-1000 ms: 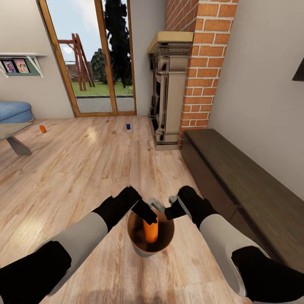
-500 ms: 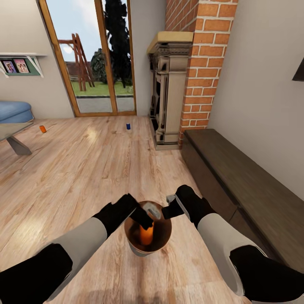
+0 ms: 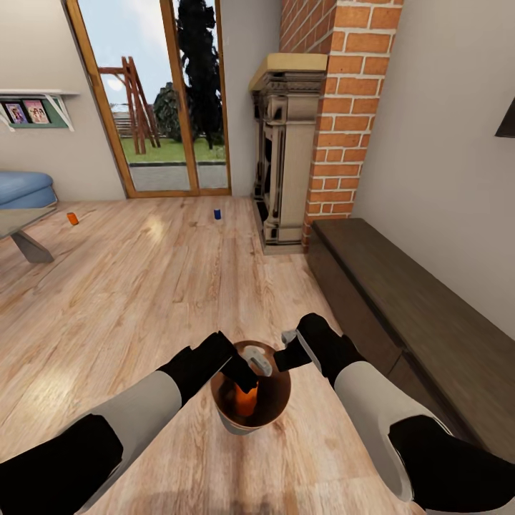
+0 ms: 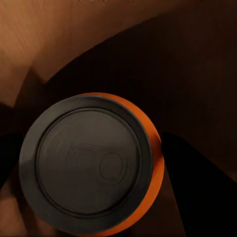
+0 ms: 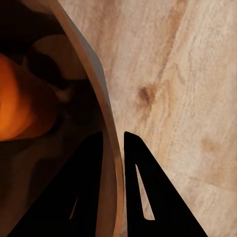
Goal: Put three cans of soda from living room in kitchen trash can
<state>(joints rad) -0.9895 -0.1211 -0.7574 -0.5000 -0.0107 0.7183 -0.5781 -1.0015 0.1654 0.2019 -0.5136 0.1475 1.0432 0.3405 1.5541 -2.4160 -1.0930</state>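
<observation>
Orange can now lower inside bucket, still between left gripper's fingers

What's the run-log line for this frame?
room: living room | right gripper: clamps trash can rim | orange soda can: inside can | left gripper: over it, grip unclear

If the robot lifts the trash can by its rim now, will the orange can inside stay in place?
Probably not: the orange can is still between the left gripper's fingers inside the trash can, so it may shift as the bucket rises. The right gripper pinches only the thin rim, so the bucket may tilt.
</observation>
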